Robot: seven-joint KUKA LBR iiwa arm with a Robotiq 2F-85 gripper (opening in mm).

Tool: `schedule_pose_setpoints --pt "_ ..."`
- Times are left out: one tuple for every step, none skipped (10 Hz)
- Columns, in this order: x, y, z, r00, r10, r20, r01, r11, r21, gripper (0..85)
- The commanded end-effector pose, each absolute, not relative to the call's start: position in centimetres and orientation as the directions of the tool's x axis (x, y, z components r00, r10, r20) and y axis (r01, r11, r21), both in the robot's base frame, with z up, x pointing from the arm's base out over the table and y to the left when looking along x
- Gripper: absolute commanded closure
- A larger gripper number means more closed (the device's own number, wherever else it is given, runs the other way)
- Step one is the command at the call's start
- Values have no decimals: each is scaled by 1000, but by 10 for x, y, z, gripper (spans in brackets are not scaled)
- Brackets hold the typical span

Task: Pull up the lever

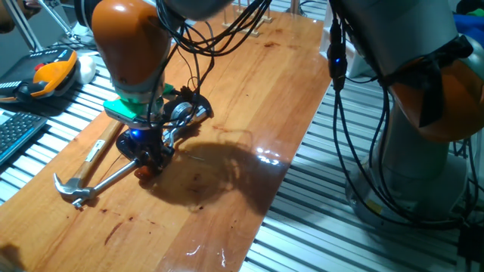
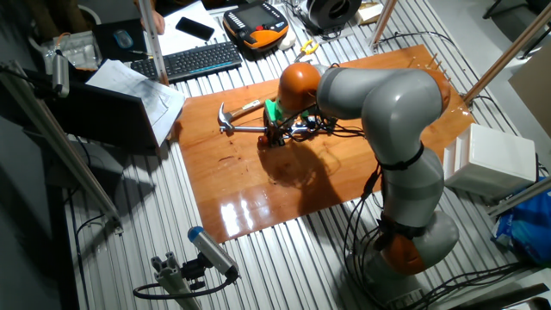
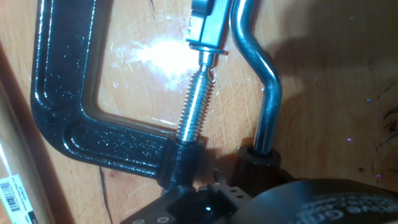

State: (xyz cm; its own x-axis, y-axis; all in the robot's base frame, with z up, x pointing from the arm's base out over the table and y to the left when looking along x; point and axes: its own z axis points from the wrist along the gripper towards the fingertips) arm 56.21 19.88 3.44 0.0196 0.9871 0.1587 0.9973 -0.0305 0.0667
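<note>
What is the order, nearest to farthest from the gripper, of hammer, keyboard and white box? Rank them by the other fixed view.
1. Hammer: just left of the gripper, on the wooden board.
2. Keyboard: beyond the board's far edge.
3. White box: far right, off the board.

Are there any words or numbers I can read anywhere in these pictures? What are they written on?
No text can be read in any view.
White barcode sticker on the wooden hammer handle, hand view: bars and tiny print, too blurred to read.
Raised lettering on the black round gripper part, hand view: too blurred to read.
Black keyboard keys and orange control pendant, the other fixed view: too small to read.
Black C-shaped metal clamp: no marking visible.
</note>
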Motion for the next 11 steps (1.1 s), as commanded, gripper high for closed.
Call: schedule_pose_setpoints --pt "562 199 34 19 987 159 997 -30 68 510" --pt "562 199 34 18 987 160 997 -30 73 680" --pt "562 199 34 13 987 163 997 -26 76 680" --pt "562 199 34 10 985 171 996 -25 84 680" --pt "562 199 34 2 984 178 995 -21 102 850" --pt "562 199 34 2 984 181 994 -21 103 850" --pt "563 199 34 1 984 179 994 -20 108 850" --pt "563 199 34 4 984 176 994 -23 106 850" --pt "563 199 36 8 984 177 995 -26 99 850" --pt "563 198 37 8 984 178 995 -25 92 850" --pt "564 197 38 8 984 178 996 -25 90 850"
